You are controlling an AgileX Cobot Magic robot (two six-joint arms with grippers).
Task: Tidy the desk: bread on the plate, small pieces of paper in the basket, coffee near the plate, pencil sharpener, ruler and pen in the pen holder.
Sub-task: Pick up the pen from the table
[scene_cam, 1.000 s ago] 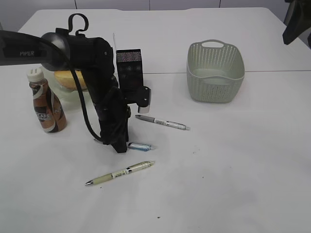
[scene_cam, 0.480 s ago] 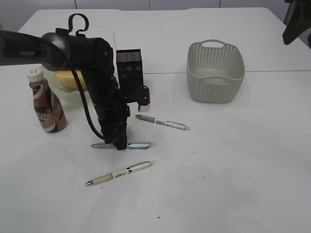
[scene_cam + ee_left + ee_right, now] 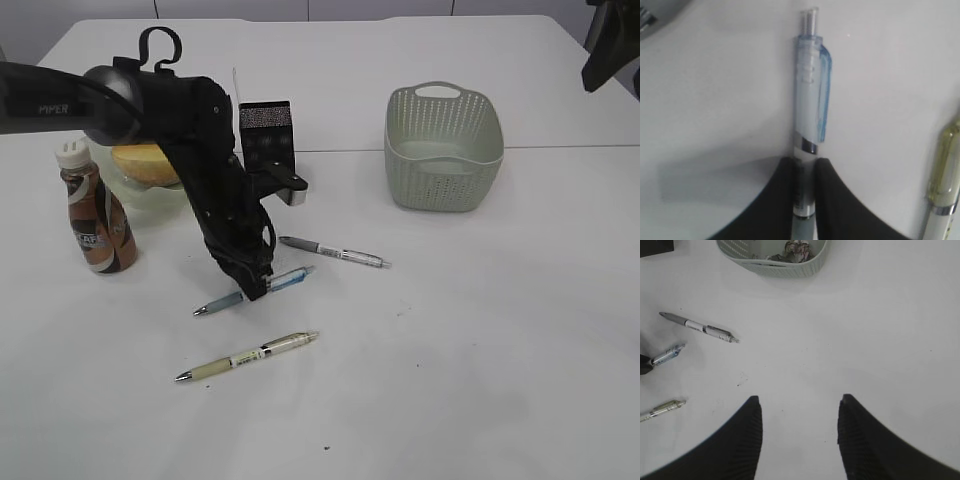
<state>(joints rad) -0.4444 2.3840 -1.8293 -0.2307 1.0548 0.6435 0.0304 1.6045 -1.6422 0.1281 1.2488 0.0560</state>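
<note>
On the white table (image 3: 480, 340), just in front of the black pen holder (image 3: 266, 140), the blue pen (image 3: 285, 280) is pinched at mid-barrel between the two dark fingers (image 3: 777, 200) of the left gripper (image 3: 255, 285); in the wrist view its clip end points away from the fingers. Its tip end slants down toward the table at the left, and whether it touches the surface I cannot tell. Gripping at the barrel's middle probably keeps the pen balanced for carrying to the holder. Two more pens lie flat nearby: a grey pen (image 3: 335, 252) to the right and a yellow-green pen (image 3: 248, 357) nearer the camera, both apart from the gripper. Farther left, the coffee bottle (image 3: 92, 208) stands upright beside the plate (image 3: 150, 200) with the bread (image 3: 143, 163) on it, so those steps look done. The green basket (image 3: 443, 148) sits well to the right, with crumpled paper (image 3: 796, 249) inside. The right gripper (image 3: 799, 435) hovers over bare table, fingers spread and holding nothing
</note>
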